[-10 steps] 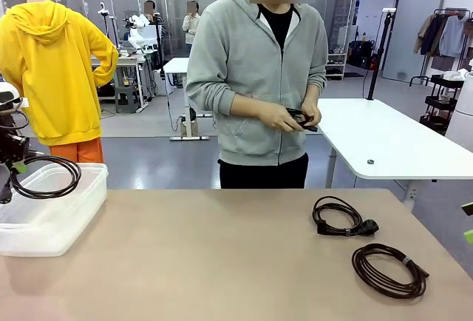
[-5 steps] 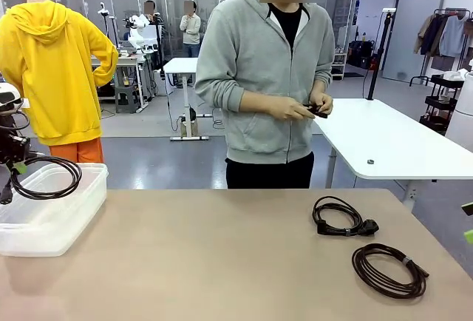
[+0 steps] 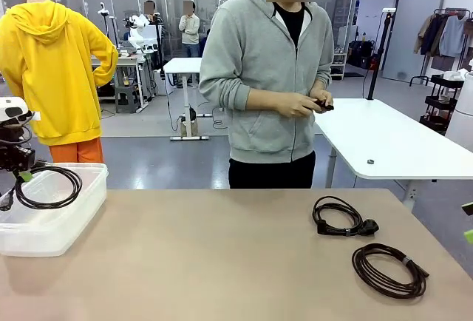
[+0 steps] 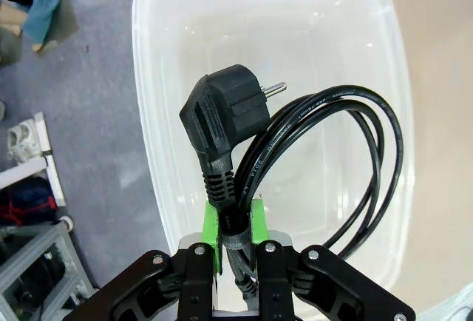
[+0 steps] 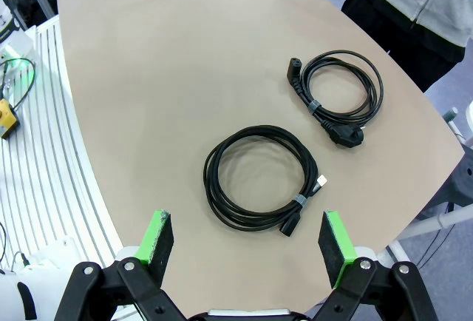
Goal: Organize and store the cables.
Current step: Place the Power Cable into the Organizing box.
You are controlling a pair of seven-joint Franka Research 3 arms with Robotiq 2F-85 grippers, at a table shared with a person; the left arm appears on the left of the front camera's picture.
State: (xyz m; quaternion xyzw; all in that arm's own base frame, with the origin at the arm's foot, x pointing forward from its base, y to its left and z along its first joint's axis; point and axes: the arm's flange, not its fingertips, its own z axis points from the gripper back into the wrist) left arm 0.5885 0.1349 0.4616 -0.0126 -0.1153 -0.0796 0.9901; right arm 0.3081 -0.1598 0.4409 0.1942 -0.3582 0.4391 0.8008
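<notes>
One cable point(image 4: 225, 114) hangs clenched in the left tool point(image 4: 233, 225) over the tub point(image 4: 332, 40); dropped off-centre, its loops may straddle the rim.

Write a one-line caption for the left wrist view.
The left gripper, shut on a coiled black cable just below its plug, holds it over the clear plastic bin.

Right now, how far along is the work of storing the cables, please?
Nothing looks stored yet: the clear bin appears empty. In hand: the left gripper is shut on one coiled black cable, held over the bin. Left: a black coil and a dark-brown coil on the table, below the open right gripper. The person's hands hold another dark item, perhaps a cable.
</notes>
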